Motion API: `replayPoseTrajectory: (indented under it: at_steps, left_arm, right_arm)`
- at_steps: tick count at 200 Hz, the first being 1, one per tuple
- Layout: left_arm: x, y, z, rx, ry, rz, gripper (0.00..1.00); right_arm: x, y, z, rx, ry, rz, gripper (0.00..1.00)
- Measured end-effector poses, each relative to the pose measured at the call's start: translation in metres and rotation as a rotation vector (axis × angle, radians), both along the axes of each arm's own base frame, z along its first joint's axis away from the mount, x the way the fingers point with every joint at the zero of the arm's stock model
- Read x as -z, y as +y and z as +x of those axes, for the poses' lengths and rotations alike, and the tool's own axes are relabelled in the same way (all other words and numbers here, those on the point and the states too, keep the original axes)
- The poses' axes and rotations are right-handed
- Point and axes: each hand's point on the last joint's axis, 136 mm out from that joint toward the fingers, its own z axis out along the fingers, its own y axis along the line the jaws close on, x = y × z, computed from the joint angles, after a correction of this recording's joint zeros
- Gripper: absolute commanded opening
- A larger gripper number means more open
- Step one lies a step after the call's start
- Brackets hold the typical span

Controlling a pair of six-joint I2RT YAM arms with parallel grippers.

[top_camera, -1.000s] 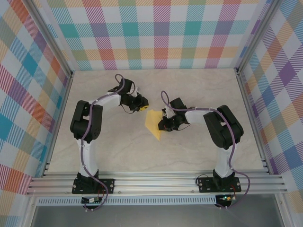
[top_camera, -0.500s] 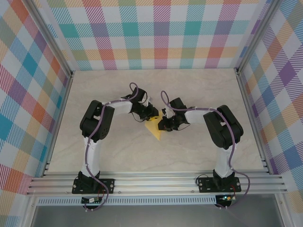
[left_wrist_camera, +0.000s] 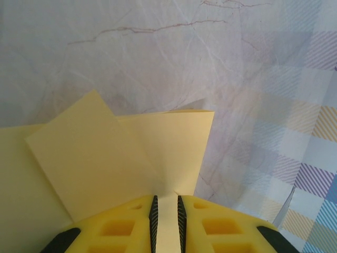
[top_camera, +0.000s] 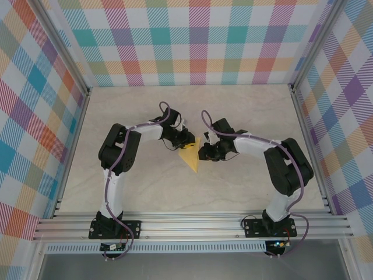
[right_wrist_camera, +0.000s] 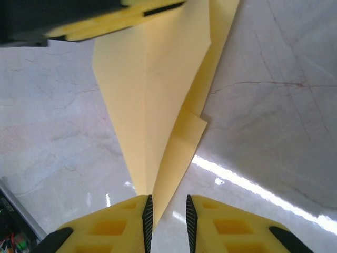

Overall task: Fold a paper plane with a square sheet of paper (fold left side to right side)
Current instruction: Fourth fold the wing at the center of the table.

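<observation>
The walls [top_camera: 35, 111] are soft-looking cloth in a pastel check. Ribbed aluminium rails [top_camera: 192, 224] frame the pale, glossy bench [top_camera: 245, 186], which is veined like marble. Both arms are white and black, with purple cable looped along them.

The left tool [left_wrist_camera: 165, 199] has blocky yellow fingers with cut-out pockets and thin black pads. The pads stand a narrow slot apart and yellow paper shows through the slot. I cannot tell whether the tips press on it.

The paper plane [right_wrist_camera: 152, 89] lies flat near the middle of the bench, between the two tools. It is thin, matte yellow-orange paper folded into a long narrow kite with a centre crease. A short squared flap juts from one long edge. The left wrist view shows overlapping folded layers at the wide end, which sits under the left tool. The sharp tip points to the front of the bench.

That tool's yellow fingers are slightly spread. Bare bench shows in the gap, and the tip lies on the bench beyond the pads.

A second ago the left arm was already reaching in, with its tool by the paper's upper corner. Now it reaches in over the wide end. The right elbow has swung outward to the right, and the right tool has backed a little off the paper's edge, its fingers loosened.
</observation>
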Motion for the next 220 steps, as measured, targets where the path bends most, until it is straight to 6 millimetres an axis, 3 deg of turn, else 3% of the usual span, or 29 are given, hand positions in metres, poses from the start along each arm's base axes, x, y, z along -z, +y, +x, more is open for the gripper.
replayPoseTrajectory:
  at_steps: [36,77,111,220]
  left_arm:
    - [0.0,0.0,0.0,0.0,-0.002,-0.002,0.19]
    - [0.0,-0.001,0.001,-0.002,-0.007,-0.006,0.19]
    - [0.0,-0.001,0.001,-0.002,-0.008,-0.007,0.19]
    - [0.0,-0.001,0.001,-0.001,-0.009,-0.006,0.19]
  right_arm:
    - [-0.015,0.022,-0.015,-0.08,-0.022,0.037,0.24]
    - [-0.001,0.054,-0.017,-0.15,0.019,0.048,0.24]
    - [0.024,0.051,-0.02,-0.147,0.077,0.012,0.24]
    - [0.032,0.048,-0.025,-0.144,0.101,0.042,0.24]
